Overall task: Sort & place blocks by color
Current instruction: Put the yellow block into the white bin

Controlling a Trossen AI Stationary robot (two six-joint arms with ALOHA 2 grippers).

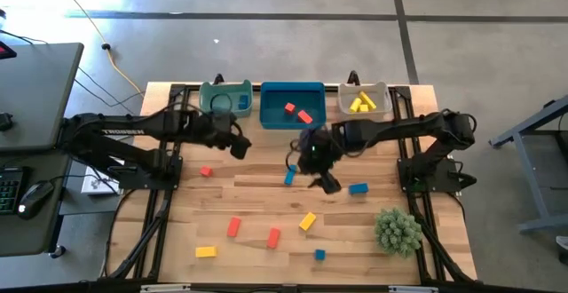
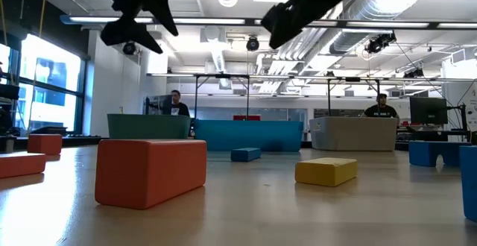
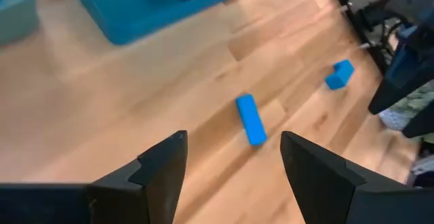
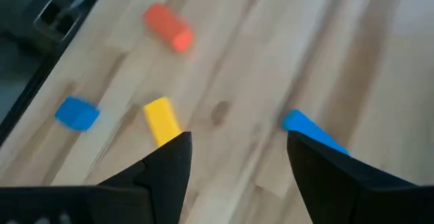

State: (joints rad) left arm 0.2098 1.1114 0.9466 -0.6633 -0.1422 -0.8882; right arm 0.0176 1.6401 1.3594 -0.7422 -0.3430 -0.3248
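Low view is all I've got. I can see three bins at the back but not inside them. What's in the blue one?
Observer: The blue bin holds two red blocks.
Operator: And the grey-white one?
Observer: The grey-white bin holds several yellow blocks.
Operator: Are the hands carrying anything?
Observer: No. The left hand and the right hand are both open, with nothing between their fingers.
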